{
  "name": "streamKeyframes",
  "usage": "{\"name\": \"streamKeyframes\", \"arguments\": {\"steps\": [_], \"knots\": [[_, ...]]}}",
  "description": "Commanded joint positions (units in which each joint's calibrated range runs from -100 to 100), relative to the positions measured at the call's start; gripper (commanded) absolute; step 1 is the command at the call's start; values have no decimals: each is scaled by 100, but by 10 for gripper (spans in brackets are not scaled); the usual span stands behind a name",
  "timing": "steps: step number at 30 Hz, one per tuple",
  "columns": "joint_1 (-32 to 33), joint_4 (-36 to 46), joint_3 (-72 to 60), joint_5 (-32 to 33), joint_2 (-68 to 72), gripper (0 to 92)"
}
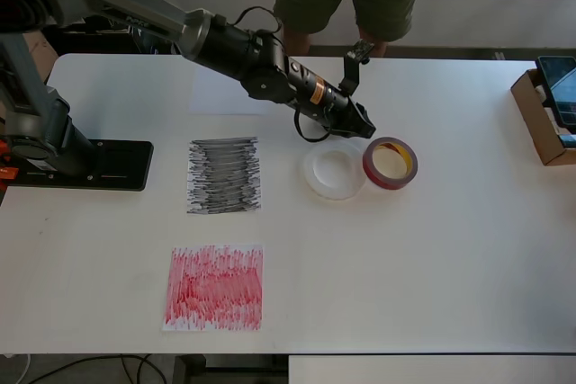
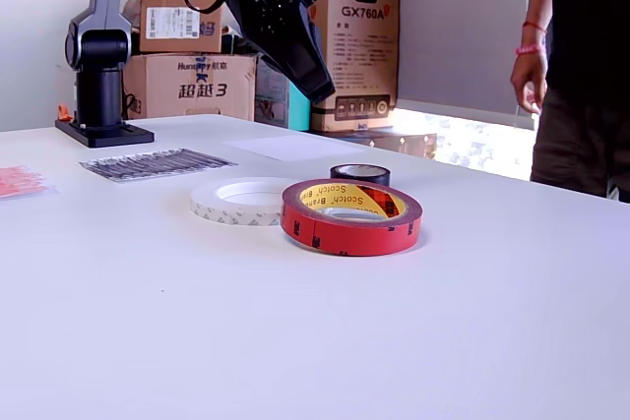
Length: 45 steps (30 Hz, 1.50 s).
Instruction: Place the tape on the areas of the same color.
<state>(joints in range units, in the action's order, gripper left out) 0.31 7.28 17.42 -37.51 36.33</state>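
While the gripper [image 2: 317, 89], grip unclear, hovers over the small black roll [image 2: 359, 173], glossy red ring [image 2: 351, 216] touches the translucent white ring [image 2: 242, 200].

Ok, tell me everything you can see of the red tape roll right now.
The red tape roll lies flat on the white table, hole up. Its outer band is dark red and glossy, and the yellowish inner core carries printed Scotch lettering. In the overhead view it sits to the right of the white tape ring, close enough that they look to be touching. The small black roll sits just behind it in the exterior view. Nothing grips it; the gripper hangs above, nearby.
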Motion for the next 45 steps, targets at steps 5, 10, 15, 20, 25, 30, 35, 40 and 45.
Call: {"name": "streamKeyframes", "arguments": {"steps": [5, 10, 15, 20, 25, 30, 35, 40, 45], "knots": [[-148, -37, -493, -30, 726, 250], [-188, -28, -547, -14, 913, 306], [-188, -28, -502, -22, 932, 306], [-156, -20, -456, -22, 941, 313], [-117, -20, -493, -30, 941, 373], [-62, -28, -547, -39, 1026, 375], [-38, -28, -547, -39, 1110, 375], [-38, -121, -556, 27, 1110, 375], [-46, -121, -556, 35, 1054, 381]]}}
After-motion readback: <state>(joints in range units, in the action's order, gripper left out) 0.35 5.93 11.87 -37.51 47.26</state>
